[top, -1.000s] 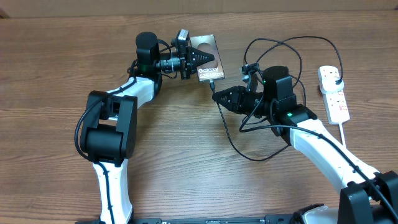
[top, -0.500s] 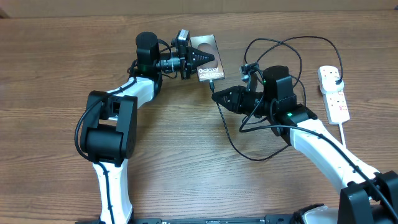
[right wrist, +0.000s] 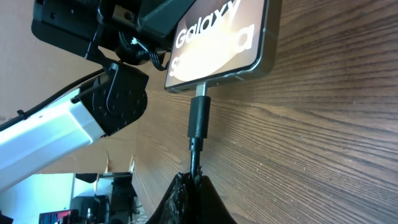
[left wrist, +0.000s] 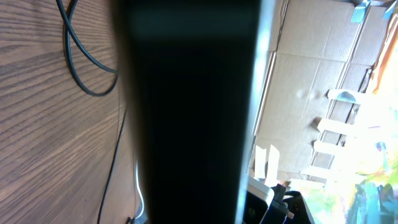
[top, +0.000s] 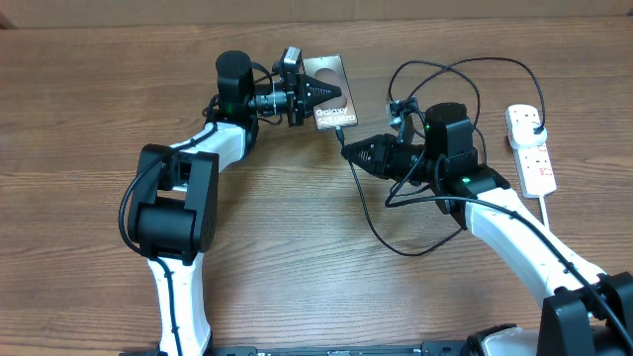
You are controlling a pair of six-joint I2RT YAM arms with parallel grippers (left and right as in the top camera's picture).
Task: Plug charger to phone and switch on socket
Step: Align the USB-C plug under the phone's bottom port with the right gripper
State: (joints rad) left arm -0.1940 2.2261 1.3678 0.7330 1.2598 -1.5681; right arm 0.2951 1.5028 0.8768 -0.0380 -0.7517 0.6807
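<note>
The phone (top: 331,91) is held up over the table's back centre, lettered end toward the right arm. My left gripper (top: 309,94) is shut on its left edge; in the left wrist view the phone (left wrist: 186,112) is a dark slab blocking the jaws. The charger cable (top: 371,222) loops over the table. Its connector (top: 338,129) sits at the phone's near edge. In the right wrist view the connector (right wrist: 199,117) has its metal tip against the phone's (right wrist: 217,37) port, some metal showing. My right gripper (right wrist: 191,180) is shut on the cable just behind it, as overhead (top: 347,150). The socket (top: 531,148) lies far right.
The socket's thick white cord (top: 547,213) runs toward the front right, beside my right arm. More black cable loops (top: 455,69) lie behind the right wrist. A cable loop (left wrist: 81,62) shows on the wood in the left wrist view. Cardboard (left wrist: 311,74) stands behind the table.
My right gripper has shifted slightly to the right, away from the phone, still holding the cable. The left gripper and the phone have not moved.
</note>
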